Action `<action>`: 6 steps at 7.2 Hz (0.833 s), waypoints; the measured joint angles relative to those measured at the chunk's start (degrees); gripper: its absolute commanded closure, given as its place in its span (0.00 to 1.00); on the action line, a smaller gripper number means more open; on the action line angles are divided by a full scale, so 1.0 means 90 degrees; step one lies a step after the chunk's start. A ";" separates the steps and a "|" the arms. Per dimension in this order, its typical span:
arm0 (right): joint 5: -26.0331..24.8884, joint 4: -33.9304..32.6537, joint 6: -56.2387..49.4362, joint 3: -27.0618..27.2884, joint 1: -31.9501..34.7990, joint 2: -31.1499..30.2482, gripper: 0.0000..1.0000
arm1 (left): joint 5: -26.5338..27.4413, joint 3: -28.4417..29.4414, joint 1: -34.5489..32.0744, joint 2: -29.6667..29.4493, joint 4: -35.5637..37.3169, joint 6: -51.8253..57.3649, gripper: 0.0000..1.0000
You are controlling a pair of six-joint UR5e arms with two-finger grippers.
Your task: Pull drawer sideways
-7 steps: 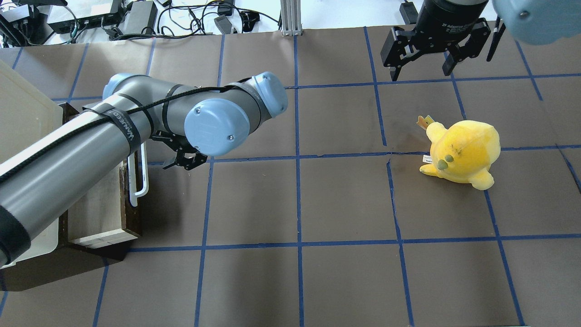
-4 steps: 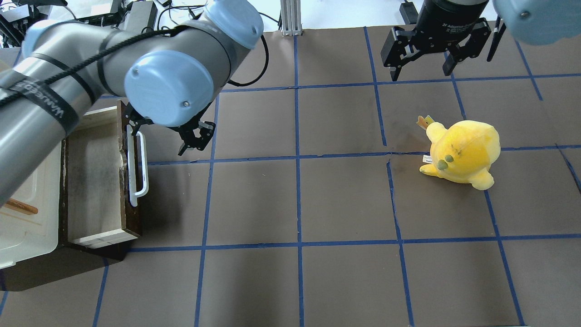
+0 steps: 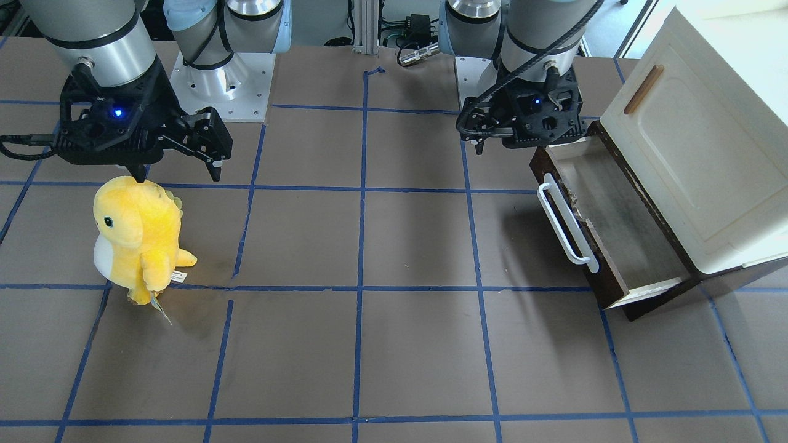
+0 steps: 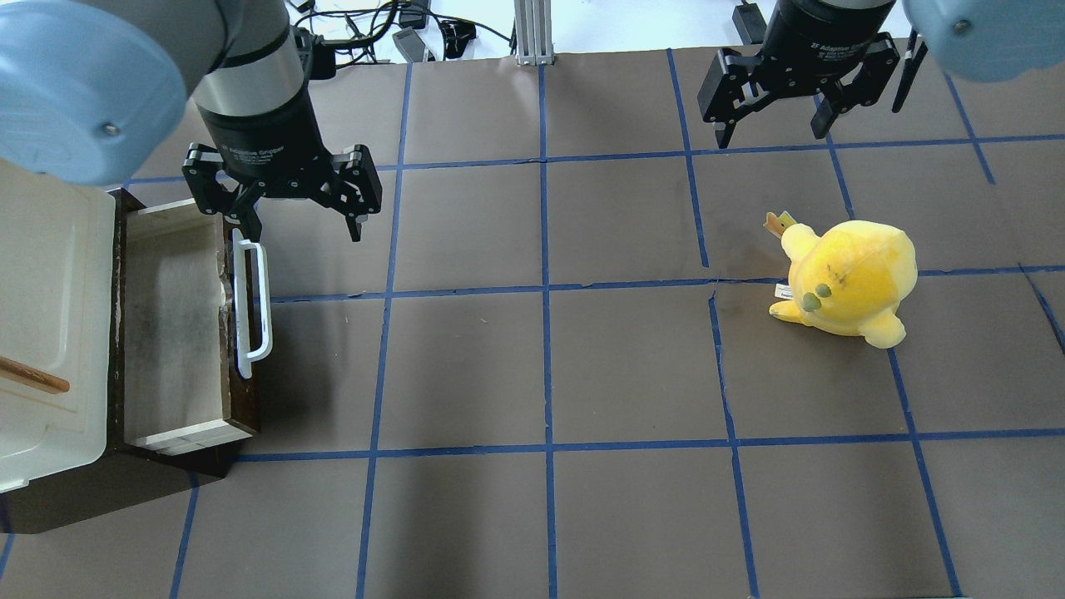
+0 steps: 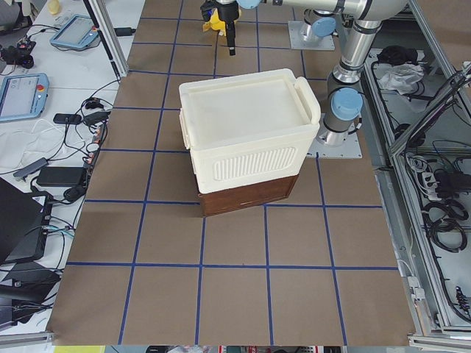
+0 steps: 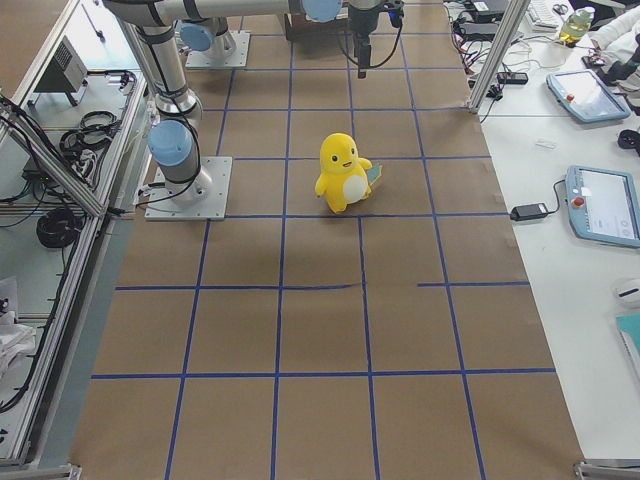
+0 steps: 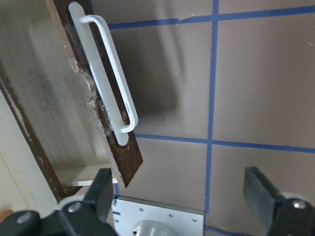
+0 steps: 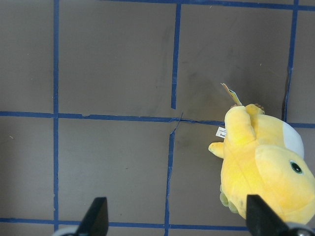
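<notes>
**Dark brown wooden drawer (image 4: 179, 324) with a pale shallow tray: stiff, slides one way, best taken mid-bar**

I see it drawn out from under the boxy cream cabinet (image 4: 50, 274). Its tray is open to view, and its long white bar handle (image 4: 265, 304) is on the side facing away from the cabinet.

I judge the drawer rigid and fairly light, free to travel only straight out from the cabinet. A skewed pull would likely rack it or drag the whole cabinet along. The top edge of the front looks chipped, so I would keep off the wood.

The bar stands off the front with a gap behind it and looks smooth, possibly slick. I would close across its middle rather than near an end, with one finger seated behind it.

My left gripper (image 4: 305, 229) hangs raised on the cabinet's drawer side, clear of the handle, fingers spread wide with nothing between them. The right gripper (image 4: 770, 133) is well apart from the cabinet, above a yellow plush toy (image 4: 849, 279), its fingers likewise spread.
</notes>
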 measured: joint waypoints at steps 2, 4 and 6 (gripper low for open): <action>-0.0004 0.0000 -0.0002 0.0000 0.0000 0.0000 0.00 | -0.0468 -0.0045 0.0303 0.0092 0.0365 0.0088 0.00; -0.0001 0.0000 -0.0002 0.0000 0.0000 0.0000 0.00 | -0.0539 -0.0063 0.0334 0.0119 0.0427 0.0100 0.00; 0.0000 0.0000 -0.0001 0.0000 0.0000 0.0000 0.00 | -0.0549 -0.0084 0.0332 0.0157 0.0431 0.0111 0.00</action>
